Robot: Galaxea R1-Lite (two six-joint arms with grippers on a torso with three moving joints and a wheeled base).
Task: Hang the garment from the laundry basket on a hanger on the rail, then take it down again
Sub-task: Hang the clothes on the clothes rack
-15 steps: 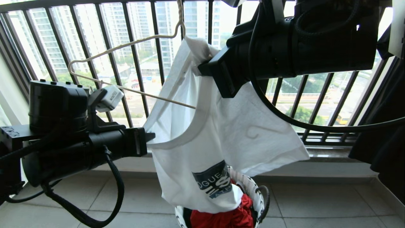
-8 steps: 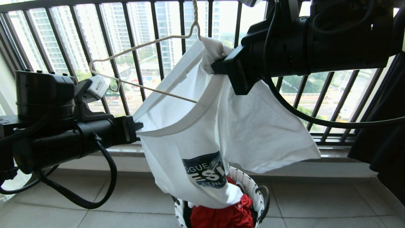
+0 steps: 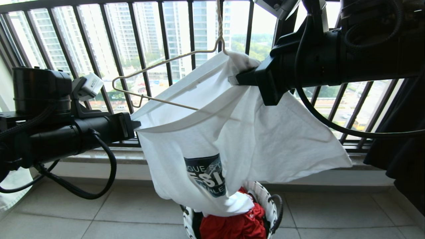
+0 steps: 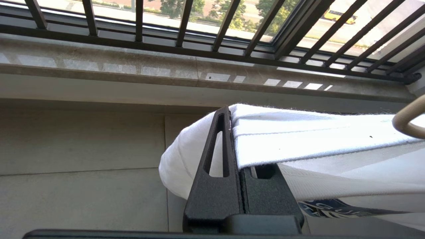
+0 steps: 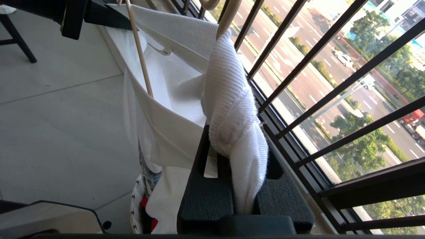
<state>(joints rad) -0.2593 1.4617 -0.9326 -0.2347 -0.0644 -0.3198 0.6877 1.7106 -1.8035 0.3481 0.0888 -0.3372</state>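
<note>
The white garment with its navy logo hangs stretched between both grippers above the laundry basket. My left gripper is shut on the edge of the garment's opening, the cloth pinched between its fingertips. My right gripper is shut on bunched cloth beside the hanger's neck. The cream hanger hangs from above; its right half is inside the garment and its left shoulder is bare. Its lower bar runs into the opening. The rail is out of view.
The black balcony railing and its stone sill stand close behind the garment. A red cloth fills the basket on the tiled floor. A dark garment hangs at the right edge.
The right gripper has carried the bunched cloth and the hanger to the right. The left gripper has drawn back to the left and slightly up, pulling the garment's opening wider.
</note>
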